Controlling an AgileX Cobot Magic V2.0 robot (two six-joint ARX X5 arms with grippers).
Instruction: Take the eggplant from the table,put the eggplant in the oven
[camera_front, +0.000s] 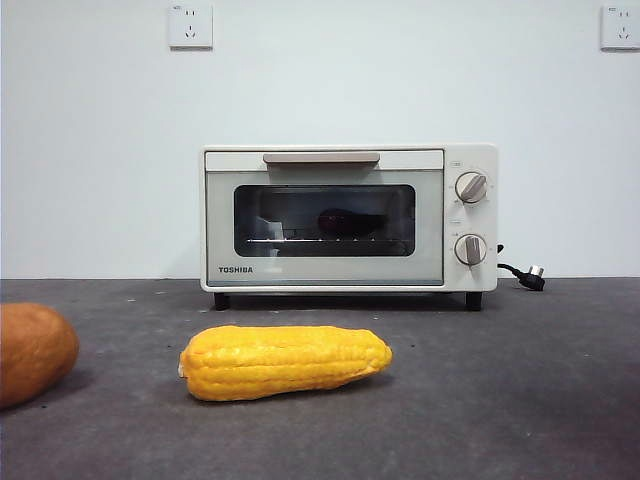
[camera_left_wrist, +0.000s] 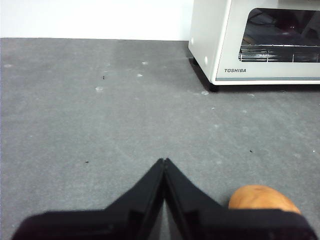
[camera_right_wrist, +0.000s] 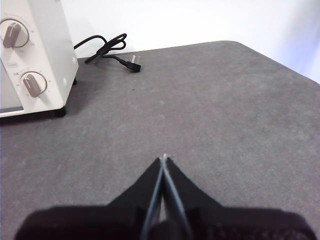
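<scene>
The cream-white TOSHIBA oven (camera_front: 348, 218) stands at the back of the dark grey table (camera_front: 500, 400) with its door closed. Through the glass window a dark purple eggplant (camera_front: 343, 221) lies on the rack inside. My left gripper (camera_left_wrist: 164, 162) is shut and empty, held over bare table well in front of the oven (camera_left_wrist: 260, 42) and off to its side. My right gripper (camera_right_wrist: 164, 158) is also shut and empty, over bare table on the knob side of the oven (camera_right_wrist: 32, 60). Neither gripper shows in the front view.
A yellow corn cob (camera_front: 285, 361) lies in front of the oven. A round orange-brown vegetable (camera_front: 32, 352) sits at the left edge, also close beside my left gripper (camera_left_wrist: 262, 198). The oven's black power cord (camera_right_wrist: 107, 50) lies unplugged on the table.
</scene>
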